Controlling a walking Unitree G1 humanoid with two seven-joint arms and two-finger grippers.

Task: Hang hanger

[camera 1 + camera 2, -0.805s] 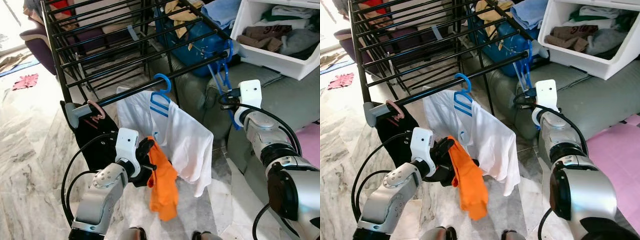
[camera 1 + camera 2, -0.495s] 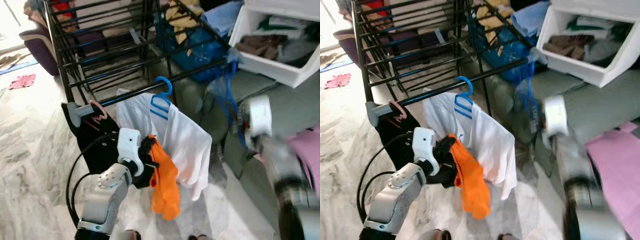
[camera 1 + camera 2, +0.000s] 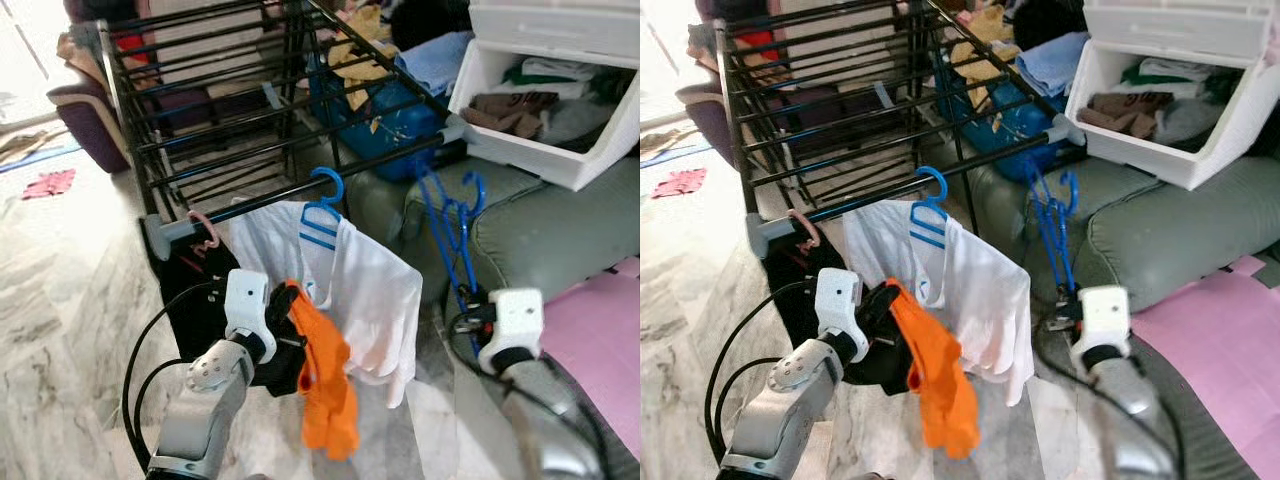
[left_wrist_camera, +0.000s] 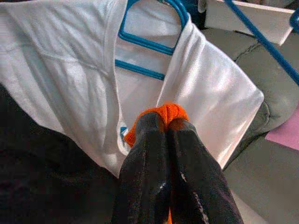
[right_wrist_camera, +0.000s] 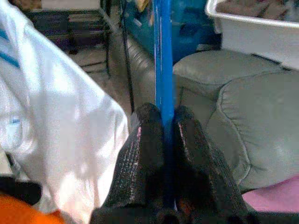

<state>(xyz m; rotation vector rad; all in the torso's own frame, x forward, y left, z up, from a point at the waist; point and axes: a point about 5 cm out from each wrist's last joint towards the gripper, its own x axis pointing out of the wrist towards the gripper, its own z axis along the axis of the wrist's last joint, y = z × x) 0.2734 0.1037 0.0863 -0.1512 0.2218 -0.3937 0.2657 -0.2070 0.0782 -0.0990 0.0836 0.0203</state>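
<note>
Right claw [image 5: 164,140] pinches the lower part of a blue hanger [image 3: 449,235], low beside the grey cushion [image 3: 560,235]; the hanger's hook reaches up near the rack [image 3: 250,130] end rail. Left claw [image 4: 166,135] is pressed shut on an orange cloth [image 3: 325,385] in front of a white shirt [image 3: 375,295] hung on a second blue hanger. The held hanger looks light, thin and stiff, probably slick plastic; grip a straight bar, not the hook. A white bin [image 3: 540,75] holds folded clothes.
</note>
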